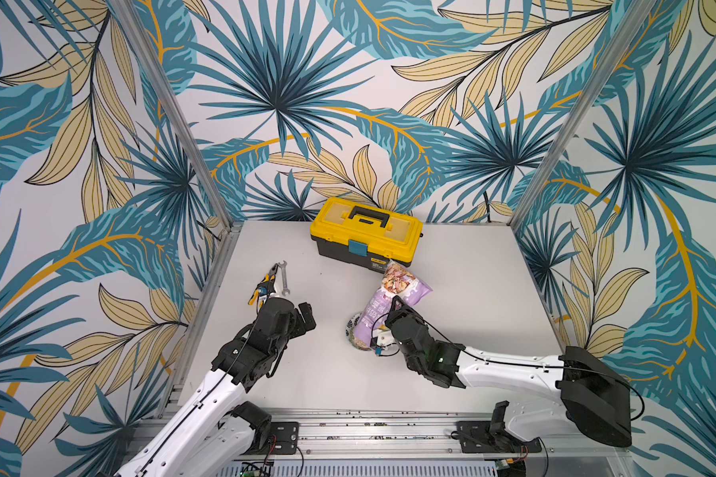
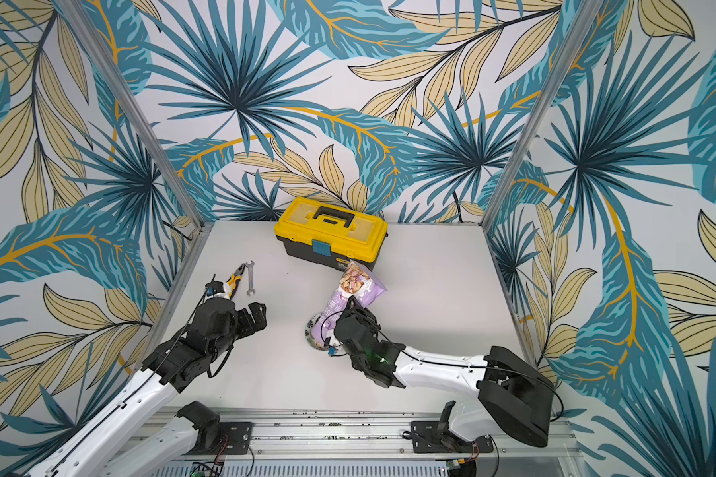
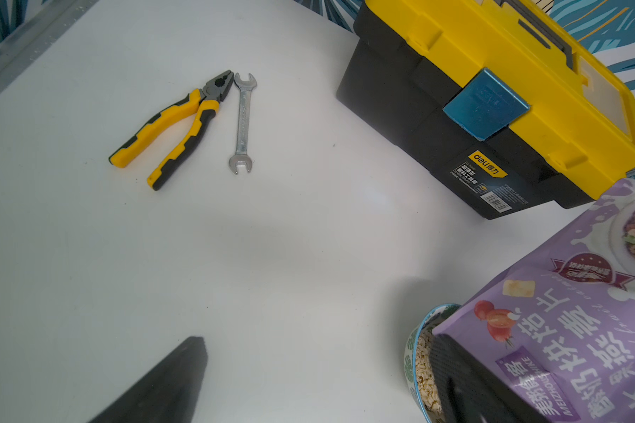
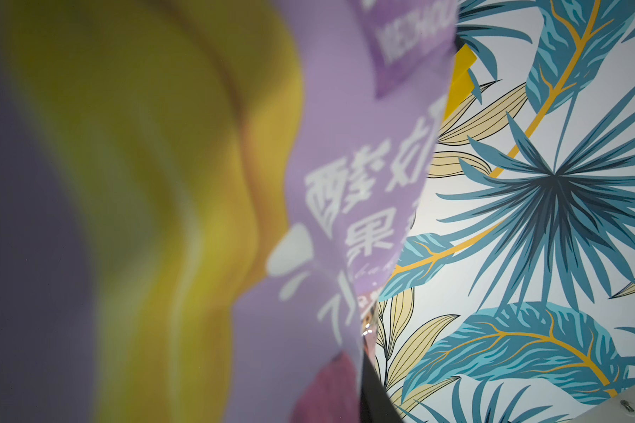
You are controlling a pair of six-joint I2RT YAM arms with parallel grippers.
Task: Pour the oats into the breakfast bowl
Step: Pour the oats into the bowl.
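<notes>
Oats (image 3: 424,370), pale beige loose flakes, lie in the small round white ceramic bowl with green leaf print and bluish rim (image 3: 411,342). The bowl sits near the middle of the pale grey table (image 1: 472,289), mostly hidden in both top views under the light purple plastic pouch (image 1: 389,303). The right gripper (image 1: 390,316) is partly closed, pinching the pouch by its side around the middle. It holds the pouch tipped mouth-down over the bowl, with the bottom raised to the far right, so the flakes can slide out. Pouring looks well underway. The left gripper (image 3: 316,340) waits to the left, spread fully and empty, probably out of the way. The yellow-and-black plastic toolbox (image 1: 364,231), yellow-handled pliers (image 3: 176,128) and steel wrench (image 3: 242,121) lie farther off.
</notes>
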